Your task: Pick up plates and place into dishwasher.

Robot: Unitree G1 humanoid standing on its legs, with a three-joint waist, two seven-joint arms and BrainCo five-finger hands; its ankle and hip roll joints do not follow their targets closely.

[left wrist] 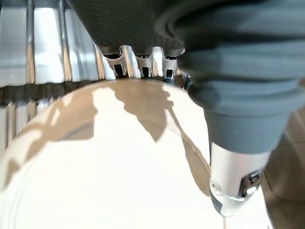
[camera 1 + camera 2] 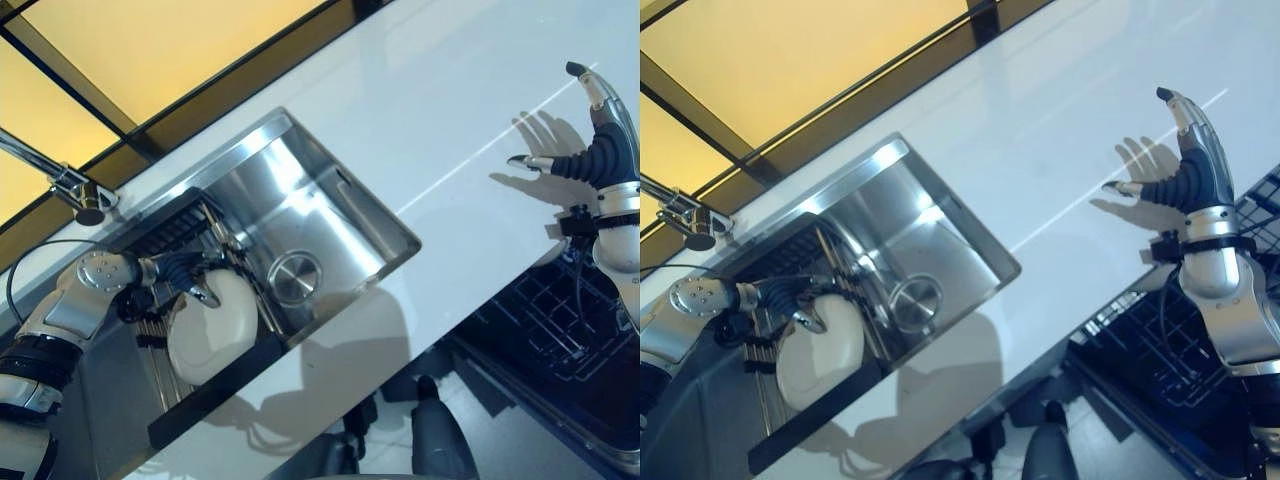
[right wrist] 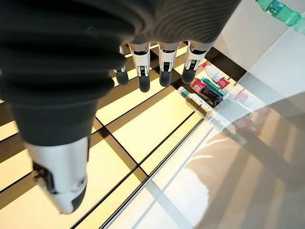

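A white bench (image 2: pixel 440 110) runs diagonally across the scene, with a stainless steel sink (image 2: pixel 300 215) sunk into it. A chrome tap (image 2: pixel 70 185) stands at the sink's far-left edge, and a round drain (image 2: pixel 295 277) sits in the basin floor. At the left end of the sink, a cream-coloured plate (image 2: pixel 210 330) stands tilted on a dark drying rack (image 2: pixel 180 235) that spans the basin. The left robot hand (image 2: pixel 190 280) is open at the plate's upper rim: in the left wrist view its fingers (image 1: pixel 136 59) lie straight beyond the plate's far edge while the thumb (image 1: pixel 233 186) is over the near face of the plate (image 1: pixel 105 171). The right robot hand (image 2: pixel 1185 165) is raised above the right part of the bench, well apart from the sink, fingers straight and spread, holding nothing. Below the front edge of the bench, on the right, an open dishwasher (image 2: pixel 560 330) shows its dark wire basket. In the right wrist view, a row of bottles (image 3: pixel 209 93) stands far off beyond the straight fingers (image 3: pixel 167 62).
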